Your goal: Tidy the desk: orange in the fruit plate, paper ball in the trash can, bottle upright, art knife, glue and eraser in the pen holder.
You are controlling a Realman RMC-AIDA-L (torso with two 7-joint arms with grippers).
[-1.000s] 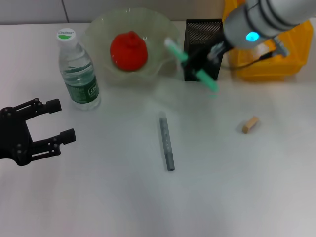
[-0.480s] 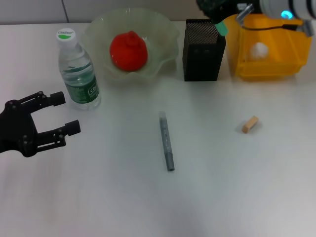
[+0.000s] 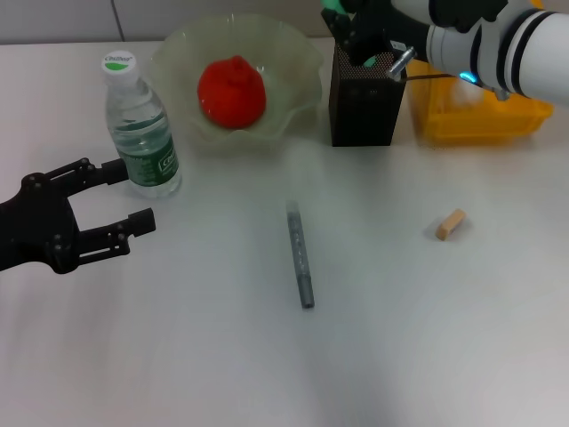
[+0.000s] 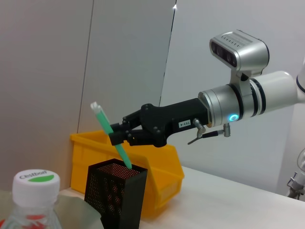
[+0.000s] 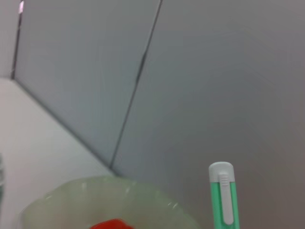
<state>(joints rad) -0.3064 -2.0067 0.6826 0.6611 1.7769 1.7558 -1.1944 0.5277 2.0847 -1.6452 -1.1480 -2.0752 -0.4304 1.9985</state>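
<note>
Left wrist view shows the job most plainly: the right gripper [image 4: 125,136], jaws clamped on a slim green plastic art knife [image 4: 112,136] with a pale end, holds it tilted above the tall square black mesh pen holder [image 4: 116,194], its lower tip just inside the open mouth. To finish this well, I judge the knife should be brought nearer upright and centred over the pen holder before the jaws part, so the tip does not catch the mesh rim or tip the box (it looks light).

In the head view the grey stick of glue [image 3: 300,253] lies on the white desk in front of the pen holder, and the small tan block eraser [image 3: 450,224] lies in front and towards the bright yellow plastic trash can [image 3: 462,111], which stands just beside the pen holder. The red-orange lumpy orange [image 3: 232,89] sits in the pale green wavy-rimmed fruit plate [image 3: 178,53] on the pen holder's other side, and beyond that the clear green-labelled bottle [image 3: 139,129] stands upright. The left gripper [image 3: 123,195] hovers near the bottle, jaws apart and empty.
</note>
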